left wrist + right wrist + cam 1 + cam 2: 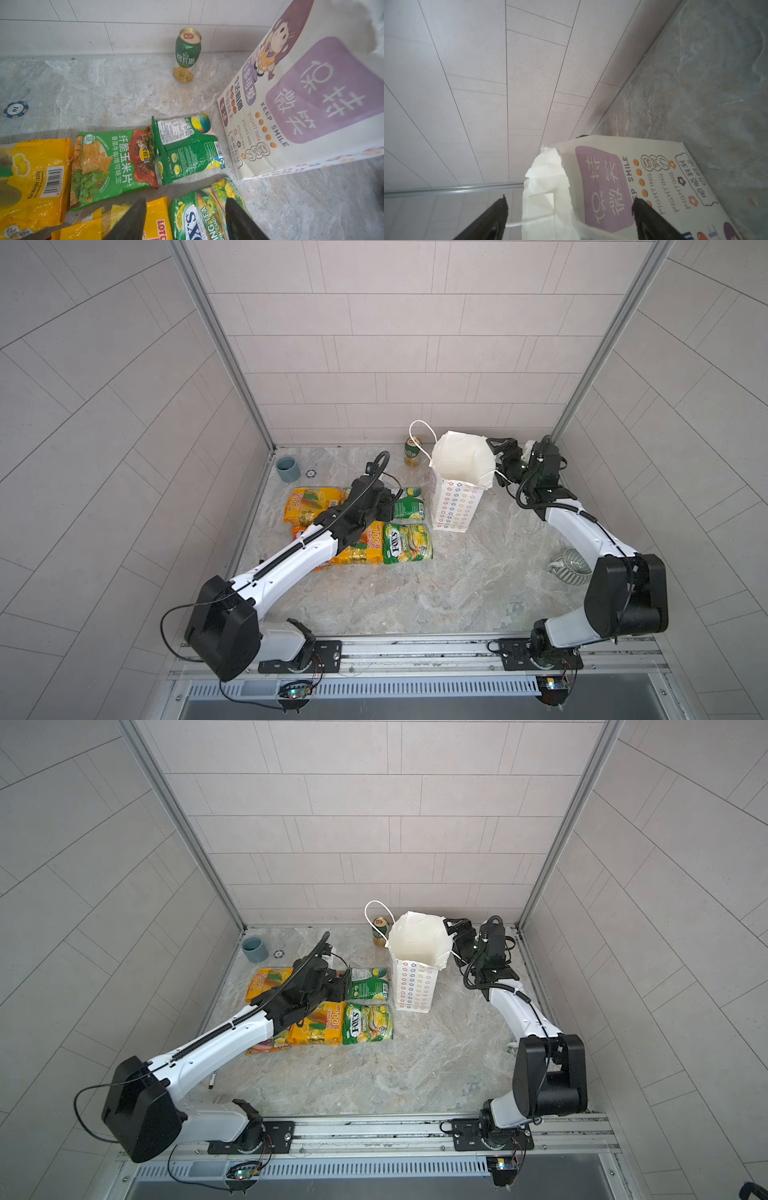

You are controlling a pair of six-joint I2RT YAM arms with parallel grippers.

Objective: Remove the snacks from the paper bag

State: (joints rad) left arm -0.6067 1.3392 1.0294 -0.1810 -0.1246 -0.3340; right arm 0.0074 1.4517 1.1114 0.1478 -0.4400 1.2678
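- marbled grey tabletop (415,593) set between pale tiled walls. we see a drink can (412,452) just behind the paper bag (453,506), a grey-blue cup (288,468) and a poker chip (15,109) at the far left, and a striped pot (571,568) beside the right arm.
- the snacks (320,1023) lie flat on the table in two rows, left of the upright bag. our left arm covers part of them in both top views.
- the left gripper (185,200) hovers over the fox's packet (203,214), fingers apart and holding nothing.
- the right gripper (570,199) is spread wide at the bag's torn rim. the paper sits between its fingers and neither pinches it.
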